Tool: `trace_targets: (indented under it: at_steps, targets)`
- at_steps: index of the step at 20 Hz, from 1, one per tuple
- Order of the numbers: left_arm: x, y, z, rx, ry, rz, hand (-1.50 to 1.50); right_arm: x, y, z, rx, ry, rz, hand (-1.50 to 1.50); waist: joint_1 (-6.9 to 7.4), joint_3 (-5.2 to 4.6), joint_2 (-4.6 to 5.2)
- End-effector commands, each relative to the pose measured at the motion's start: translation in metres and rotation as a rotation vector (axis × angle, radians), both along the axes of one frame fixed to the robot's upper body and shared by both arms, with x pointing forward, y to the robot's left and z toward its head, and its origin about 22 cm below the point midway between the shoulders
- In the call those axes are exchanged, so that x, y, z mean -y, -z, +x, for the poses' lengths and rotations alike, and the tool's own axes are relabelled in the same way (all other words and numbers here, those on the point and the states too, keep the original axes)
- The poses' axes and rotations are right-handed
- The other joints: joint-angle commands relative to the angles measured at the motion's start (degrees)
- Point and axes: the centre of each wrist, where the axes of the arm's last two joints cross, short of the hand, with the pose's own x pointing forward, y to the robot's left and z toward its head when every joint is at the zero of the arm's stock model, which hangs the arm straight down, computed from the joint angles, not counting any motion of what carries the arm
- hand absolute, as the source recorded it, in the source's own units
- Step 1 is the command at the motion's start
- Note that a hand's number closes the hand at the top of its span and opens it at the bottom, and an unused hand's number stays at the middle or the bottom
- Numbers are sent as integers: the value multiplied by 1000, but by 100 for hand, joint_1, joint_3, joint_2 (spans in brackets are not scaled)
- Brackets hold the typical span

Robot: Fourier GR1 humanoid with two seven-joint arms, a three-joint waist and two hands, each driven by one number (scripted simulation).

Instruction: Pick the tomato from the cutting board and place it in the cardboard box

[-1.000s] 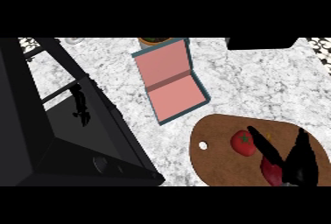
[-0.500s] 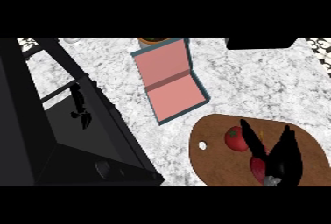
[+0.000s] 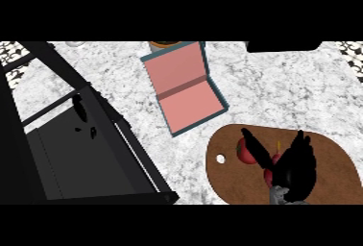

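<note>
Since half a second ago the right hand [image 3: 292, 170] has slid up and to the left across the cutting board [image 3: 330, 161], and it now stands right at the tomato [image 3: 244, 153]. Its fingers are spread and straight in a wide V, not clenched and not closed round anything. One dark digit runs up across the tomato's right side and hides part of it, while the others point up towards the board's far edge. Whether that digit touches the fruit I cannot tell from where I look.

The tomato lies on the board's left part, just right of the small hanging hole [image 3: 222, 158]. The board sits at the worktop's [image 3: 284, 91] near right corner. The cardboard box [image 3: 186, 89] lies open and flat towards the far middle of the worktop, apart from the board, with a pink inside and a teal rim. A black appliance [image 3: 78, 158] fills the left side.
</note>
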Motion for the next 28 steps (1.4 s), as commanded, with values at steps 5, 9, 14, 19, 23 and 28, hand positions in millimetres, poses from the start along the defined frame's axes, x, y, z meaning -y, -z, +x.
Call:
trace_targets:
  at_steps: [5,9,14,19,23,28]
  targets:
    - [-20,3,6,-66,44,331,0,-16,-9,4,-148,90,17,-150,-66,-207,40]
    - [-19,3,4,-74,45,312,0,-19,-2,8,-162,102,42,-150,-12,-197,65]
    - [-2,14,-6,-72,29,295,0,-14,5,8,-201,93,38,-150,-63,-196,59]
    - [-3,3,1,-79,-3,297,0,-11,11,8,-214,82,52,-150,-158,-194,83]
    - [-6,-4,0,-81,-15,299,0,-3,20,5,-252,106,20,-150,-141,-199,73]
    - [-4,4,-6,-117,16,308,0,-2,22,1,-256,94,44,150,-127,-199,55]
